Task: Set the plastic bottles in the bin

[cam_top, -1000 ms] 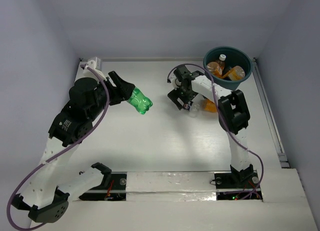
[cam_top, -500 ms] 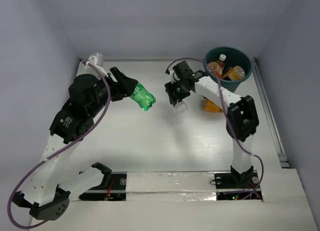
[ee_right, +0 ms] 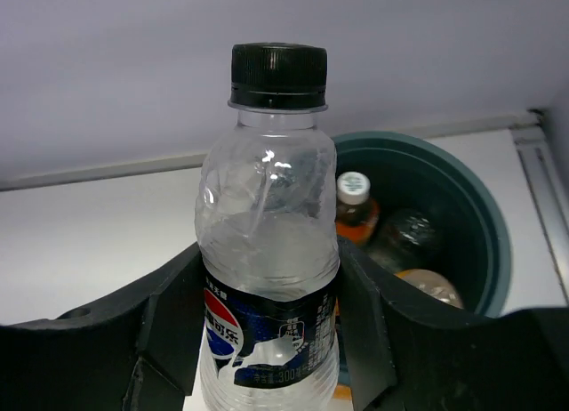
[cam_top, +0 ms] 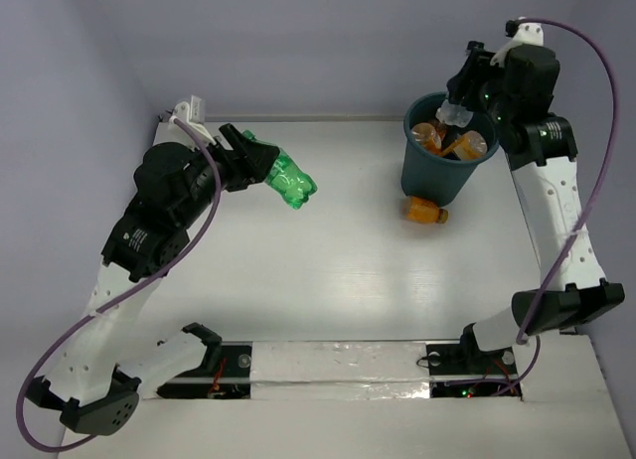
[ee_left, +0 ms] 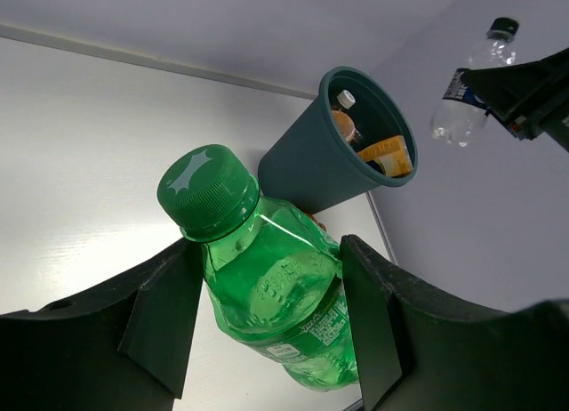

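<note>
My left gripper is shut on the green bottle, held in the air over the table's left middle; it fills the left wrist view. My right gripper is shut on the clear bottle with a dark label, held high above the far rim of the dark teal bin. Orange bottles with white caps lie inside the bin, also seen in the right wrist view. One orange bottle lies on the table against the bin's near side.
The bin stands at the far right corner, close to the back wall and the table's right rail. The white piece near the far left corner is the camera mount on my left wrist.
My right arm has swung up and right from the table's middle, carrying the clear dark-labelled bottle above the bin. My left gripper has raised the green bottle slightly and moved it right.
</note>
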`<state>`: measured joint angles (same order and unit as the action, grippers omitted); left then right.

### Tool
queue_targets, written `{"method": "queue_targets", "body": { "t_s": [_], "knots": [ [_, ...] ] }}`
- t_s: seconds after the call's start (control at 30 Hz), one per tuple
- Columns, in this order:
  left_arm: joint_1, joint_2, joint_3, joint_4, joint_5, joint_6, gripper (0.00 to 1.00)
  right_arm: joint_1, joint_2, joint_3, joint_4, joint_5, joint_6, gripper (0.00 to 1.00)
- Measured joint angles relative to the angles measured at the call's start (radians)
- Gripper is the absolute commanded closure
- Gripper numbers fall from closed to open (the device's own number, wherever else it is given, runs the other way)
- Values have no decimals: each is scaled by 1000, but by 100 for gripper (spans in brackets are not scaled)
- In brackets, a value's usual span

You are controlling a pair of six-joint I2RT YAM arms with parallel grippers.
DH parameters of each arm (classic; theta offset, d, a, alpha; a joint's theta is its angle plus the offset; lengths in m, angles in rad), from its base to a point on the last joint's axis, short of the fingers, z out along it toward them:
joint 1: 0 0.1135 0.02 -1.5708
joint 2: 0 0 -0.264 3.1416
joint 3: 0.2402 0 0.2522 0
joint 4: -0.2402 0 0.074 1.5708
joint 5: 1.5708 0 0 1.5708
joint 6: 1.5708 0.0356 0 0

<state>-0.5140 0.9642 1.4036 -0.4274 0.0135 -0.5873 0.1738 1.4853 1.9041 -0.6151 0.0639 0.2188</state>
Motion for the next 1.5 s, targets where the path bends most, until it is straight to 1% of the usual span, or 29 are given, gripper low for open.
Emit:
{"method": "queue_targets", "body": {
  "t_s": [0.13, 0.27, 0.4, 0.53, 0.67, 0.7, 0.77, 0.8, 0.93, 1.1, 1.17, 1.2, 1.23, 1.27, 1.3, 1.37, 1.4, 1.5],
  "knots": [
    [0, 21, 0, 24, 9, 3, 79, -70, 67, -9, -2, 15, 10, 46],
    [0, 50, 0, 42, 19, 5, 79, -119, 195, -8, -6, 17, 28, 45],
    [0, 66, 0, 44, 26, 7, 79, -142, 280, 1, -5, 34, 75, 44],
    [0, 71, 0, 52, 32, 7, 79, -149, 313, 32, 1, 89, 116, 42],
    [0, 76, 0, 70, 37, 7, 79, -149, 315, 44, 20, 160, 142, 36],
    [0, 80, 0, 77, 38, 7, 79, -149, 315, 44, 26, 177, 145, 25],
    [0, 91, 0, 93, 43, 6, 80, -150, 315, 42, 40, 204, 154, 19],
    [0, 99, 0, 101, 46, 6, 80, -151, 315, 41, 45, 211, 154, 12],
    [-1, 153, 6, 133, 62, 8, 81, -153, 301, 7, 65, 233, 163, 7],
    [-20, 281, 86, 158, 58, 28, 82, -153, 240, -82, 70, 231, 182, 8],
    [-43, 336, 138, 166, 44, 40, 83, -153, 193, -115, 77, 226, 190, 11],
    [-61, 369, 174, 167, 32, 50, 83, -153, 160, -136, 79, 222, 196, 18],
    [-81, 399, 211, 171, 18, 58, 83, -153, 120, -157, 85, 218, 198, 29],
    [-105, 435, 255, 179, -2, 68, 83, -153, 73, -178, 95, 212, 202, 44],
    [-132, 473, 303, 183, -23, 80, 83, -153, 21, -200, 107, 206, 205, 72],
    [-179, 546, 394, 200, -55, 101, 84, -153, -91, -232, 131, 192, 220, 96],
    [-201, 589, 446, 205, -76, 109, 84, -154, -142, -244, 145, 182, 223, 97],
    [-251, 724, 610, 219, -135, 137, 84, -154, -317, -314, 196, 137, 245, 97]
  ]
}}
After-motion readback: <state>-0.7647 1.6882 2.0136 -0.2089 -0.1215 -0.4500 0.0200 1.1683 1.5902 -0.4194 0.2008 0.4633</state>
